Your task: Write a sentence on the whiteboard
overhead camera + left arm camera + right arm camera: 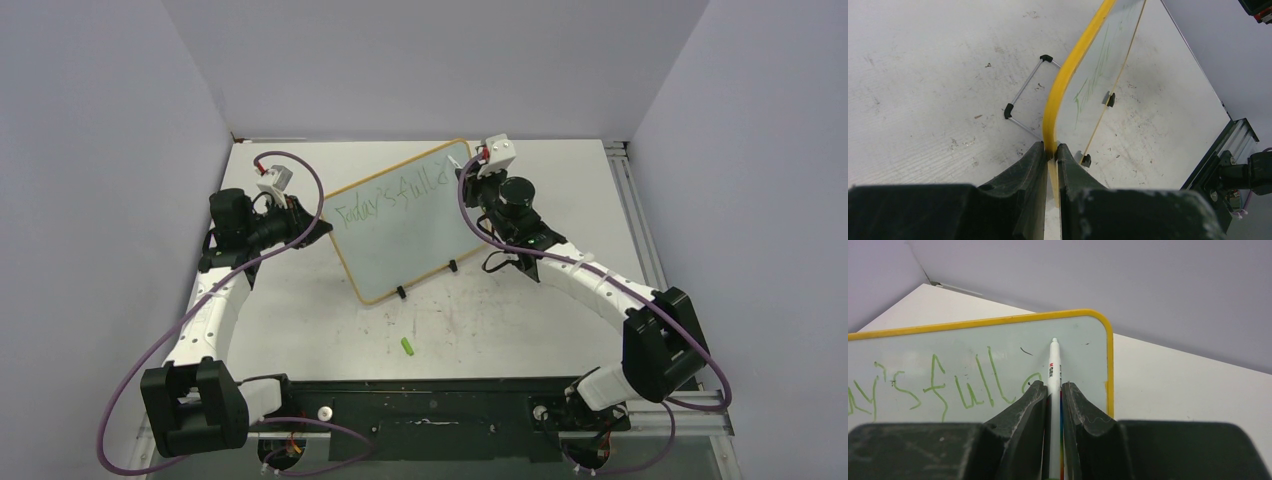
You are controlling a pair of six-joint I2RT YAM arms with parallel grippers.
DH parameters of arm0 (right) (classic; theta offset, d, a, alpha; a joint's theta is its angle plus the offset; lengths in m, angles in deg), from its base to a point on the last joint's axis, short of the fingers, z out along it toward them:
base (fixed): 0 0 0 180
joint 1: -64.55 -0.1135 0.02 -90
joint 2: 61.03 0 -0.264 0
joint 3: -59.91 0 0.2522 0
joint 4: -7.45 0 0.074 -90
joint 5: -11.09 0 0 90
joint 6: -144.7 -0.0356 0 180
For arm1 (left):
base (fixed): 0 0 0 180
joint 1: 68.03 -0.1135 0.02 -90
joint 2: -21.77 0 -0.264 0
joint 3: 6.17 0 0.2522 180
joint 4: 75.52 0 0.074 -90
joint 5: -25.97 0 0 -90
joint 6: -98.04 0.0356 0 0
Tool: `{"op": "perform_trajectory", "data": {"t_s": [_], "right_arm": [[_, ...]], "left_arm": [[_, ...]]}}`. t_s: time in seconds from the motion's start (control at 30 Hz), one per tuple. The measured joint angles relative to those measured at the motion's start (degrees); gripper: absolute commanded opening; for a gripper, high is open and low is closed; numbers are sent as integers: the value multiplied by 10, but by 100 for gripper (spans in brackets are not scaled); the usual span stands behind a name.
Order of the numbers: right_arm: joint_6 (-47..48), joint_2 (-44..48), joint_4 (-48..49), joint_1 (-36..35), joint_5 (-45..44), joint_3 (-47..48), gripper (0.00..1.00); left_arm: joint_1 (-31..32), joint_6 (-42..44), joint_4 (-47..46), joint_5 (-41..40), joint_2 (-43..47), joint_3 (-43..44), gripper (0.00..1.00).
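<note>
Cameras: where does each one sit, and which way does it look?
Top: above and behind, looking down at the table, board and both arms.
Left wrist: on the left arm, looking along the board's yellow edge, pinched by the left jaws.
Right wrist: on the right arm, facing the board; the right jaws hold a pen.
All three share the board and green writing.
</note>
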Motion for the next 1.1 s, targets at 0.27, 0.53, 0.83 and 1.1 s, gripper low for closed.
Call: {"op": "perform_trajectory", "data": {"t_s": [0.27,0.53,0.83,1.1], "right_arm": [[4,0,-1,-1,8,1,5],[7,2,-1,-10,7,-17,5],[1,16,-5,-13,-17,-63,5],[-5,26,-8,-18,-29,-91,5]], "left_arm": [[0,0,0,0,0,0,0],[0,0,0,0,0,0,0],[0,0,0,0,0,0,0],[0,0,0,0,0,0,0]]}}
